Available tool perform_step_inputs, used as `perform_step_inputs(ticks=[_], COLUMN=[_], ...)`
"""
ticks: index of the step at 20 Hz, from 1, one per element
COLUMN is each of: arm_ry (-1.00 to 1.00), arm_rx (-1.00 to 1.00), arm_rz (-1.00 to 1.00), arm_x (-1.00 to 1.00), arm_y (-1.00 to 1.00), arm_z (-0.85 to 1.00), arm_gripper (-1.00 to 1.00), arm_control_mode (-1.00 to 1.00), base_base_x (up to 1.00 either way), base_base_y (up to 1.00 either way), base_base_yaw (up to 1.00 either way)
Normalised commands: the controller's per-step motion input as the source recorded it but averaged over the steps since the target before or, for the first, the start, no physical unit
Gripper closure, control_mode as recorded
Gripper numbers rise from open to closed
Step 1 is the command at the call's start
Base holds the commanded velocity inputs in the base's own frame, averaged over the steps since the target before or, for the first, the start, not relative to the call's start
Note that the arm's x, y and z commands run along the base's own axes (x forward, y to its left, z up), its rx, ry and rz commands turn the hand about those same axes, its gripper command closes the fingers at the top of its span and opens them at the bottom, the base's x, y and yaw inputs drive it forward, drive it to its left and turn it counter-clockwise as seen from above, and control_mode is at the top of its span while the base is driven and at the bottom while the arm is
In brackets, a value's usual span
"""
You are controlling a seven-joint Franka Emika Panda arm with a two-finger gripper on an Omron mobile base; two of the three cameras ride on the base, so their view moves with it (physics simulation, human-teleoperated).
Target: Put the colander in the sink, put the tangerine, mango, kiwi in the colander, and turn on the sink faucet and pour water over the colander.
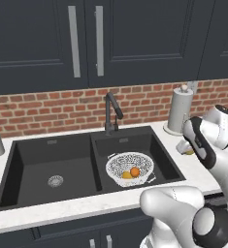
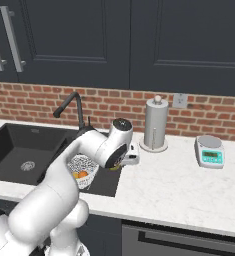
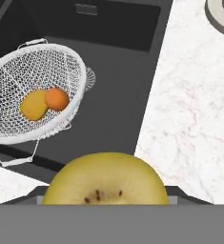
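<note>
Two fruits, the mango (image 3: 33, 106) and the tangerine (image 3: 56, 98), are already seen lying side by side in the colander (image 3: 32, 90), which sits in the right basin of the sink (image 1: 47, 150), toward its front edge. The sink faucet (image 1: 111, 112) is seen behind the divider, with no stream running. Further right, the kiwi (image 3: 104, 178) is pinched between the fingers of the gripper (image 3: 104, 200), well above the counter (image 3: 189, 119) beside the sink's right edge. The carry is judged to be the step in hand: the kiwi should be kept clear of the sink's edge, brought over the middle of the colander, lowered close to the other fruits, and only then released, so that it is not bounced out over the rim.
</note>
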Motion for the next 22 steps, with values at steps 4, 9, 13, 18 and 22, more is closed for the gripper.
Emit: perform_step_inputs(ticks=[4, 9, 13, 18, 22], arm_ry=[0.00, 0.00, 0.00, 0.01, 0.01], arm_rx=[0.11, 0.11, 0.09, 0.04, 0.00], arm_rz=[0.17, 0.13, 0.10, 0.04, 0.00], arm_x=[0.25, 0.23, 0.32, 0.40, 0.40], arm_y=[0.95, 0.86, 0.79, 0.47, 0.32], arm_z=[0.00, 0.00, -0.07, -0.26, -0.43], arm_gripper=[1.00, 1.00, 1.00, 1.00, 1.00], arm_control_mode=[-1.00, -1.00, -1.00, -1.00, -1.00], base_base_x=[0.00, 0.00, 0.00, 0.00, 0.00], base_base_y=[0.00, 0.00, 0.00, 0.00, 0.00], base_base_yaw=[0.00, 0.00, 0.00, 0.00, 0.00])
